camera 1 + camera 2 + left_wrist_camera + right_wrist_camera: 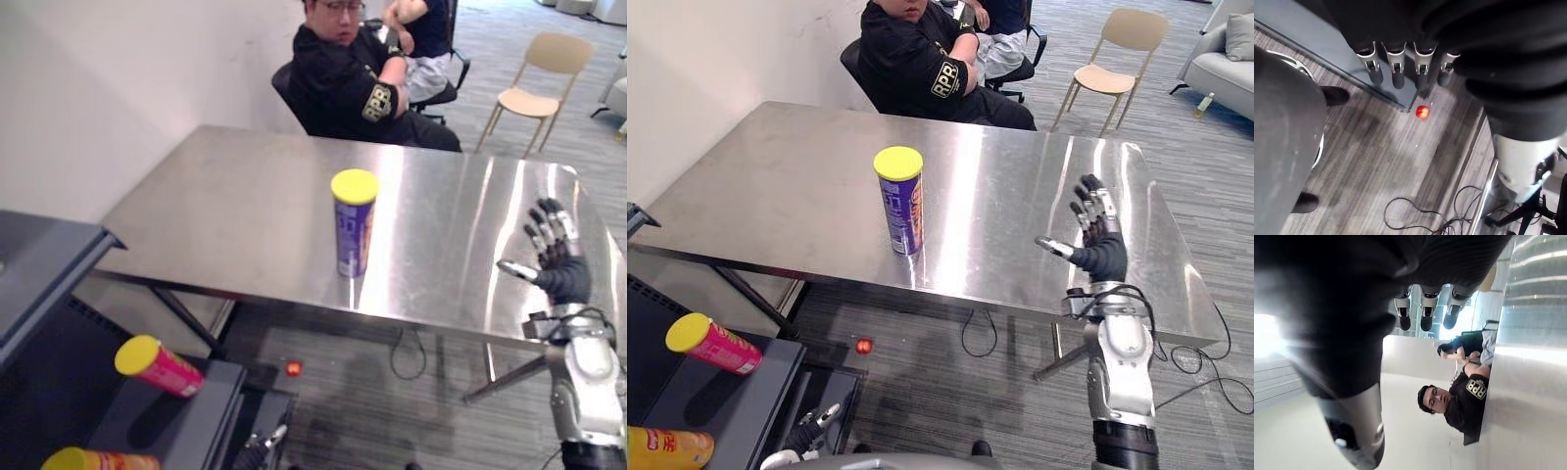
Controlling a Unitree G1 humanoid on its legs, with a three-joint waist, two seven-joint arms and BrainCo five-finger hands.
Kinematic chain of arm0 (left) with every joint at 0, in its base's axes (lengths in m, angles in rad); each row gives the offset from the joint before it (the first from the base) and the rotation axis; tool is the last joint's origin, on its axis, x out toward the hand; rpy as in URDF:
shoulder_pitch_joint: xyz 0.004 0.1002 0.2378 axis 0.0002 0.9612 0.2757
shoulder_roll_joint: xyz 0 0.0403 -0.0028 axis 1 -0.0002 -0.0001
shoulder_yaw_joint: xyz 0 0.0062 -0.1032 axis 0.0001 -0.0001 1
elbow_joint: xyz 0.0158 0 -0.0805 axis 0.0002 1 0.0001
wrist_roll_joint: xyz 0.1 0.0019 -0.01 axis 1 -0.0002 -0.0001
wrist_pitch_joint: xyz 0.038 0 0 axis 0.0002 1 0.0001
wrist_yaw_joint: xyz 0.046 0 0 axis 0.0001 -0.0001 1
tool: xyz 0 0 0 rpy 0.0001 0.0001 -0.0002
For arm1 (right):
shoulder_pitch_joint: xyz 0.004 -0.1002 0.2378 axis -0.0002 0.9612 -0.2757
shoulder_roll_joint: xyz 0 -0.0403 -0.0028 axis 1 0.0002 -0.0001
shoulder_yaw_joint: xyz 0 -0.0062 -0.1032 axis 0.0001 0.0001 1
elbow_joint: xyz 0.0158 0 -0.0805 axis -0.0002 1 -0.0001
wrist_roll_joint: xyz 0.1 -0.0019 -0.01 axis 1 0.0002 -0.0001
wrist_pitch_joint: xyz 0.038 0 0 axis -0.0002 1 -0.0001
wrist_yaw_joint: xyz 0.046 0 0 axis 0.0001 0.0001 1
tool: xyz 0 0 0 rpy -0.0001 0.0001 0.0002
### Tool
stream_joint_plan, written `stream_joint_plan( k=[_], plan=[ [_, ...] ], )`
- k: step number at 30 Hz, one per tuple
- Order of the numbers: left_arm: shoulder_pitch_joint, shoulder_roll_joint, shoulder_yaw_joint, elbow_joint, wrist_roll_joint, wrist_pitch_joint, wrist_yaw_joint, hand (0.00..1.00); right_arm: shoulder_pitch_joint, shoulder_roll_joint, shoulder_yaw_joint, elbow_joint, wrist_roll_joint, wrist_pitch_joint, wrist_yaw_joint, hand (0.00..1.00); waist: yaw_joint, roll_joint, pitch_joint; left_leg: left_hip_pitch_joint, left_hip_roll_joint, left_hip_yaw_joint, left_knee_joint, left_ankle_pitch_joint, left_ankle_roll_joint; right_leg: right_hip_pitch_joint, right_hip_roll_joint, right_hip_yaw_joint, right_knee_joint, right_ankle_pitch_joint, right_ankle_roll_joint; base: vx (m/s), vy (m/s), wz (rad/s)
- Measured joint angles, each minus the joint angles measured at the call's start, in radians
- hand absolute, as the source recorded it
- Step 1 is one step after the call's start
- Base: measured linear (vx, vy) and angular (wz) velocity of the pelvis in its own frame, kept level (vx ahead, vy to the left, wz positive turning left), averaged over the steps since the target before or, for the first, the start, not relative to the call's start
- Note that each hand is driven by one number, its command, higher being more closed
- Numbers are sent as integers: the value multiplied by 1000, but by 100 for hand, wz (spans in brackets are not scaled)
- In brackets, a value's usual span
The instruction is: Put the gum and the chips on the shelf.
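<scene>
Preparing, likely, to grasp the purple chips can [354, 223]: right hand [562, 278] splayed, empty, well right of it; left hand [1398, 68] slack below it. Next: wrap its middle.

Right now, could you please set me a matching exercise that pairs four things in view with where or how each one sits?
Things:
1. purple can
2. pink can
3. small red ball
4. right hand

Places or states:
A. on the floor
B. standing upright on the dark shelf
C. upright on the steel table
D. raised, fingers spread

Pairs: 1-C, 2-B, 3-A, 4-D.
</scene>
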Motion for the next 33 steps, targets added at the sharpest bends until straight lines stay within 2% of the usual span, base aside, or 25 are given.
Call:
stream_joint_plan(
  k=[10,16,24,33],
  plan=[
    [-27,0,0,2,0,2,13,0,-92,0,159,48,35,27,21,0,26,5,35,-12,-3,-54,0,6,4,20,-1,-39,-14,0,0,-5,-17,11],
    [-35,1,0,2,0,2,25,0,-133,3,203,100,46,33,12,0,26,6,54,-17,-3,-79,0,7,5,31,0,-61,-16,0,0,7,-15,9],
    [-50,3,1,2,0,3,30,0,-186,17,267,118,46,36,-3,0,42,4,77,-18,-3,-86,0,10,5,35,1,-69,-16,0,0,1,-3,2],
    [-58,7,1,-3,-1,3,31,0,-255,47,292,164,46,65,-8,0,55,0,91,-32,-3,-109,0,21,6,36,0,-92,-16,0,-1,-15,-12,7]
  ],
)
